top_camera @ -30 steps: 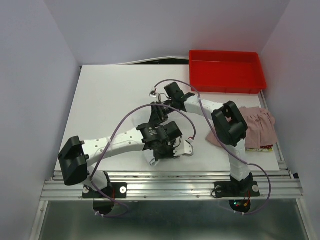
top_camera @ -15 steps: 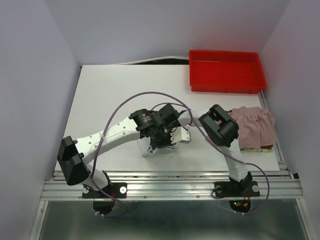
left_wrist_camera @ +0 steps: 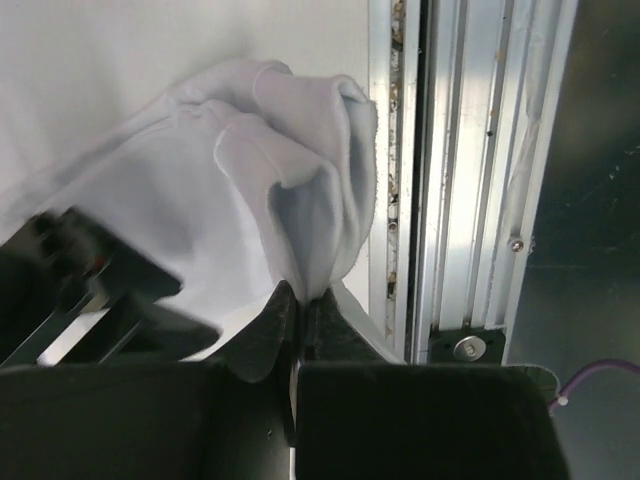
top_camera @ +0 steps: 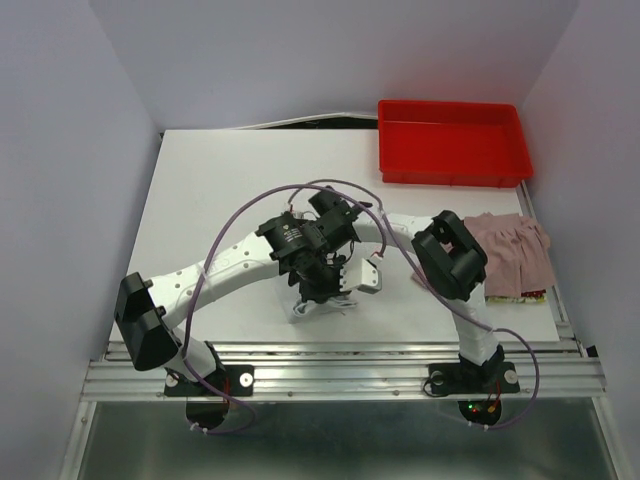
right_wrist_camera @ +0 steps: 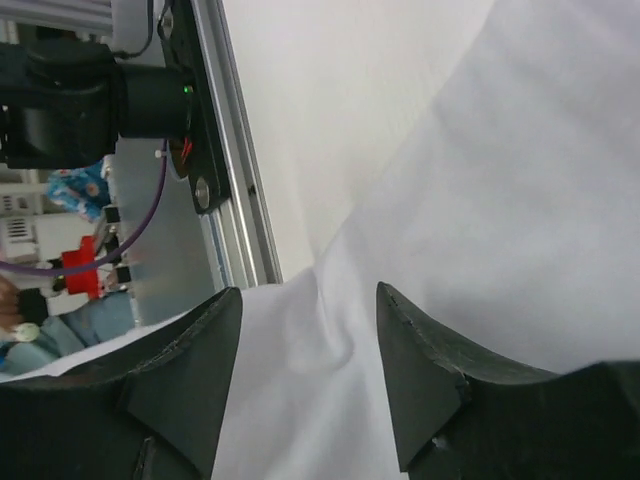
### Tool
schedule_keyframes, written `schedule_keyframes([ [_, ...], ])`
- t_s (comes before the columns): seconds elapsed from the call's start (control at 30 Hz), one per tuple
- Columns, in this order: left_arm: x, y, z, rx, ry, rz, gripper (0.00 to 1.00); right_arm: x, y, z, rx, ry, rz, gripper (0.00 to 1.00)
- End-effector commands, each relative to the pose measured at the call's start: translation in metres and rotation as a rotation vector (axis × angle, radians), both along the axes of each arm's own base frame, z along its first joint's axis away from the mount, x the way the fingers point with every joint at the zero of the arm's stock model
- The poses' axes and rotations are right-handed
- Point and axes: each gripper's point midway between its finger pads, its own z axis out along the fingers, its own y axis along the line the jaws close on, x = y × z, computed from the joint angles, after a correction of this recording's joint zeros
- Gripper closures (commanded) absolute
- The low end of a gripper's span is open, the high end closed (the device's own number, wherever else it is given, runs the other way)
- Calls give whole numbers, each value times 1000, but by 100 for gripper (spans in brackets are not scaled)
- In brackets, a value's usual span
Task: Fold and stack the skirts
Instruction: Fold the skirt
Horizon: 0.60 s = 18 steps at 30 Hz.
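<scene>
My left claw [left_wrist_camera: 298,300] pinches the white skirt [left_wrist_camera: 210,170] at the table's [left_wrist_camera: 120,40] near edge. My right claw [right_wrist_camera: 308,330], jaws apart, sits directly over that same cloth.

White arms [top_camera: 228,270], black joints [top_camera: 148,322], purple cables [top_camera: 236,220]

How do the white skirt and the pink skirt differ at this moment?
Colour: the white skirt is plain; the pink skirt shows pleat lines. Pose: the white skirt is bunched at the table's near edge; the pink skirt lies spread flat by the right edge. Handling: the left gripper is shut on a fold of the white skirt, with the right gripper open over it; nothing grips the pink skirt. Both are soft cloth.
</scene>
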Motion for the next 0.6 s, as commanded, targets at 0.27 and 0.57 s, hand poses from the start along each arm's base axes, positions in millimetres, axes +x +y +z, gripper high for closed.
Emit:
schedule_keyframes([
  [0.27,-29,-1,-1,-46,87,-42,100,118,15,1,-11,-324,-60,38],
  [0.57,-26,-4,7,-61,74,-35,100,121,16,-41,-40,-303,-20,44],
])
